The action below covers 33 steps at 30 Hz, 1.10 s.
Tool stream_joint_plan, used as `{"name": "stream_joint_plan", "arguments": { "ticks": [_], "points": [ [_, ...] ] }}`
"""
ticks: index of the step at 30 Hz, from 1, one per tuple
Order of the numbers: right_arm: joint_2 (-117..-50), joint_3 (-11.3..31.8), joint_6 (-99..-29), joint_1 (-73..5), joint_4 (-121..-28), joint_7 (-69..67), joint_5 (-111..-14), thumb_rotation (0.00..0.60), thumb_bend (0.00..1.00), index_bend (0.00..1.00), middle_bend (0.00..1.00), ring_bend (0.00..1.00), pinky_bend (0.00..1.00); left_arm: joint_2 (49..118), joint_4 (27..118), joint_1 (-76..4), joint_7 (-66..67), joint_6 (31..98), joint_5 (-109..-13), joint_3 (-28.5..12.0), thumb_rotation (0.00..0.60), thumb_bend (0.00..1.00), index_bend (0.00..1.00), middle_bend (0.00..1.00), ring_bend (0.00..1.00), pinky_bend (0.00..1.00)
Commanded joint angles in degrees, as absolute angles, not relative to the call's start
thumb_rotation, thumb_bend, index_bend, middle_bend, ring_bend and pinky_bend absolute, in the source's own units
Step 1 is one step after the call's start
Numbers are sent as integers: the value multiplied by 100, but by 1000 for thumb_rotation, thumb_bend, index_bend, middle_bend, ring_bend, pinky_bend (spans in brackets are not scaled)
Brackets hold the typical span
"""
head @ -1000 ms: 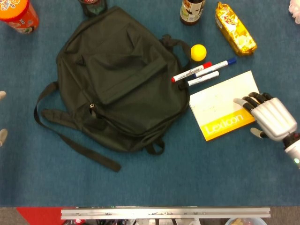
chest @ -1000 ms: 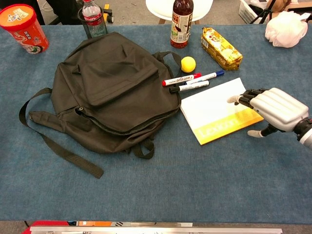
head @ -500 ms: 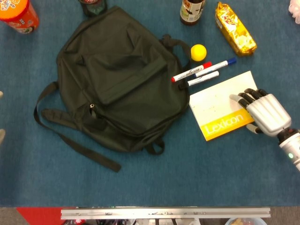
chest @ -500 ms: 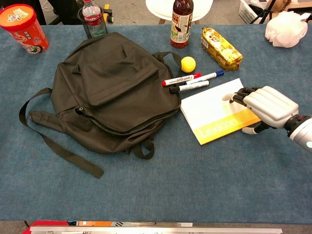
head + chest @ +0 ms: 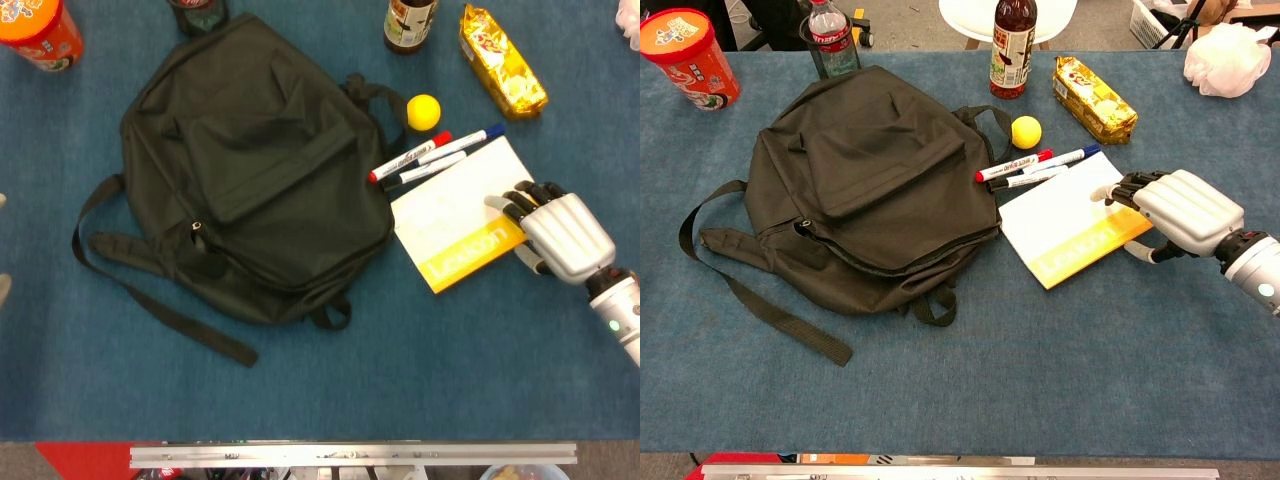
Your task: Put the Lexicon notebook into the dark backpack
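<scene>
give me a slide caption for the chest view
Right robot hand rests its fingers on the Lexicon notebook beside the dark backpack.

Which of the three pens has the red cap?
The marker with the red cap is the one lying nearest the backpack and the yellow ball. The others have a blue cap and a black one.

Orange tub (image 5: 35, 30) cut off, top-left
</scene>
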State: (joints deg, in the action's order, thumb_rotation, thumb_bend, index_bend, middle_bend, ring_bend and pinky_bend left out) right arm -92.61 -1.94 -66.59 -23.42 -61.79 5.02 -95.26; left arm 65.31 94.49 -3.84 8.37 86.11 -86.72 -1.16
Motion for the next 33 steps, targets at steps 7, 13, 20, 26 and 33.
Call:
{"name": "stream_joint_plan", "arguments": {
  "ticks": [7,13,20,26,33],
  "points": [
    [-9552,-114,-6881,-2492,-5930,239,-9607,600,382,296,364,218,315,6538,9424,-402,817,8587,-8658,-131,600,181,197,140,158,163],
    [-9733,-32,-6937,-2572,-5863,226,-9562,600,389,351,382,222,316,6542,9395,-406,807,8565,-8623,-139,600,181,198,140,158,163],
    [-9894,69,-6919,-2633,-5770,320,-9425,600,319,439,408,238,318,6540,9369,-418,752,8540,-8598,-151,600,181,197,140,158,163],
    [-10069,202,-6942,-2697,-5594,391,-9295,600,288,520,450,290,379,6552,9346,-447,713,8490,-8582,-159,600,181,197,140,158,163],
    [-10163,305,-6915,-2856,-5512,421,-9247,600,458,540,465,318,449,6559,9311,-473,673,8487,-8570,-192,600,182,198,140,158,163]
  ]
}}
